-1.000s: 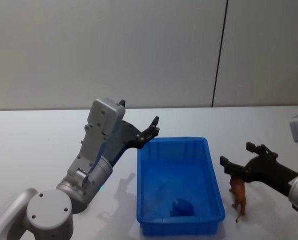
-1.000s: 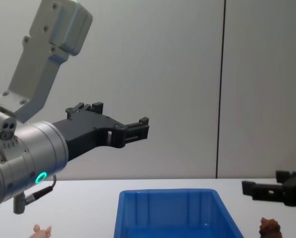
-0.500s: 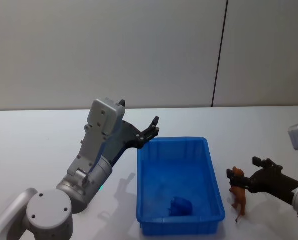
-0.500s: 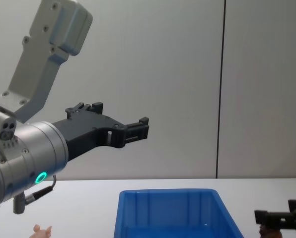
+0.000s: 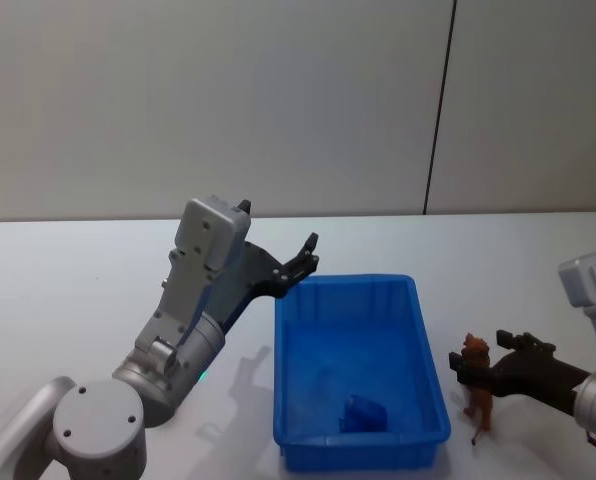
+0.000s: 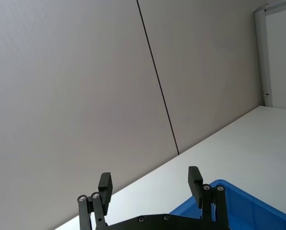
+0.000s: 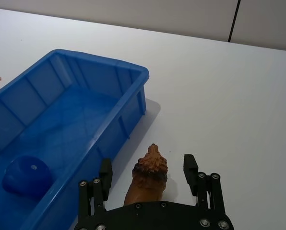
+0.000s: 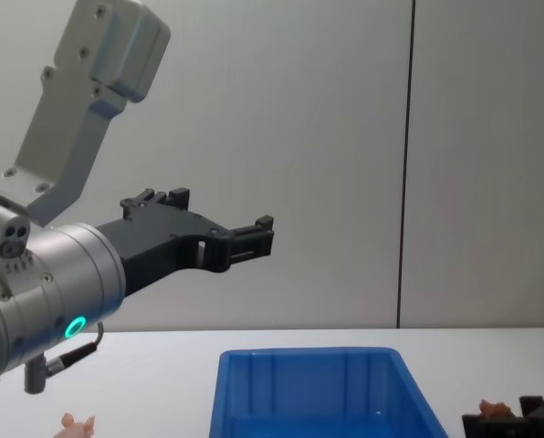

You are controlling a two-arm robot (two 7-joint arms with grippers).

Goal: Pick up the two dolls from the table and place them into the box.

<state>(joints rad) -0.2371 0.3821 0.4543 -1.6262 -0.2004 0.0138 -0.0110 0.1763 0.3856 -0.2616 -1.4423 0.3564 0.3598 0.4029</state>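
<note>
Right gripper (image 7: 148, 165), jaws apart, straddles the upright brown doll (image 7: 147, 184) on the table (image 7: 229, 96) just right of the box (image 7: 100, 62), seemingly poised to clamp it; left gripper (image 6: 150, 178) hangs raised, also apart; pink doll (image 8: 76, 422) sits left of the box.

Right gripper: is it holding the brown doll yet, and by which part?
Nothing is held. The right gripper is open, its fingers either side of the brown doll with gaps showing. The left gripper is open and empty.
</note>
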